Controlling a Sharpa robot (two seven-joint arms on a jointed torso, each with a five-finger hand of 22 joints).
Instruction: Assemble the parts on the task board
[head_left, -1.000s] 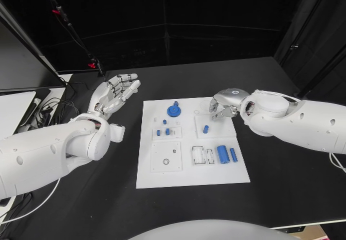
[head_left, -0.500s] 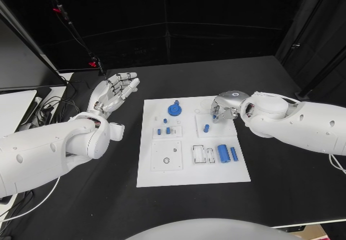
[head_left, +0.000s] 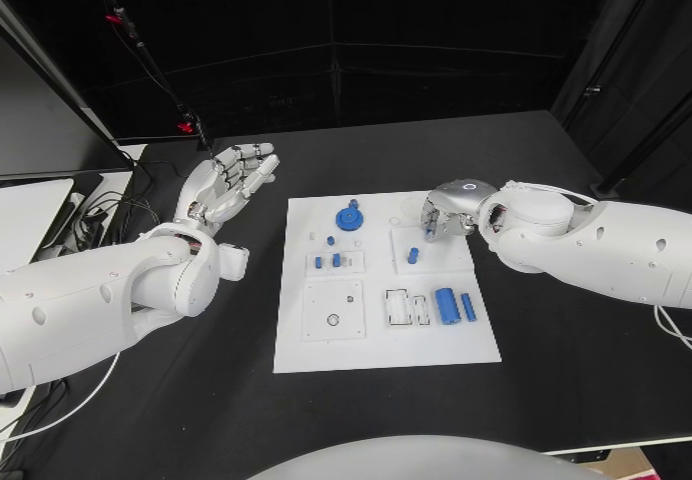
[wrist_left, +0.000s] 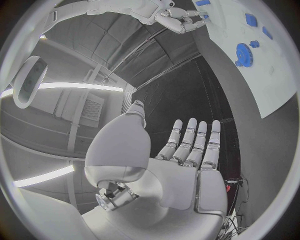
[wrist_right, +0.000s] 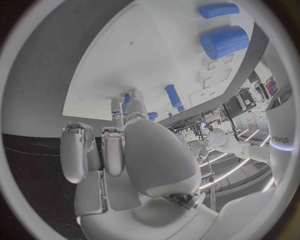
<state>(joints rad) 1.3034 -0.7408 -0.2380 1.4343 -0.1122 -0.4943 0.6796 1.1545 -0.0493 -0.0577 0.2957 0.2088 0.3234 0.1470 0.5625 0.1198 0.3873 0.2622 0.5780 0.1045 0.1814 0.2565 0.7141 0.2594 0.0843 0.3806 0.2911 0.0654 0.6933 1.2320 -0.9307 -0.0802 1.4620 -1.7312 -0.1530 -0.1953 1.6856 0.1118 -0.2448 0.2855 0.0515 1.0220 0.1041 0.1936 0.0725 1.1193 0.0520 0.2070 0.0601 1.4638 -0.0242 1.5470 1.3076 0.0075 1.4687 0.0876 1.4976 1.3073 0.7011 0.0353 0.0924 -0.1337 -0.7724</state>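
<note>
Head view: the flat white task board (head_left: 387, 340) lies mid-table. At its 12 o'clock sits a round blue gear (head_left: 348, 219); at 4 o'clock lie two smooth blue cylinders, one thick (head_left: 446, 306) and one thin (head_left: 467, 307). The left hand (head_left: 227, 187) hovers at 10 o'clock off the board, fingers spread wide, holding nothing. The right hand (head_left: 449, 213) pinches a small blue peg (head_left: 430, 233) over the board's 2 o'clock corner.

Left wrist view: the white palm (wrist_left: 181, 170) lies flat and open.

Right wrist view: the fingers (wrist_right: 119, 115) curl toward the board.
</note>
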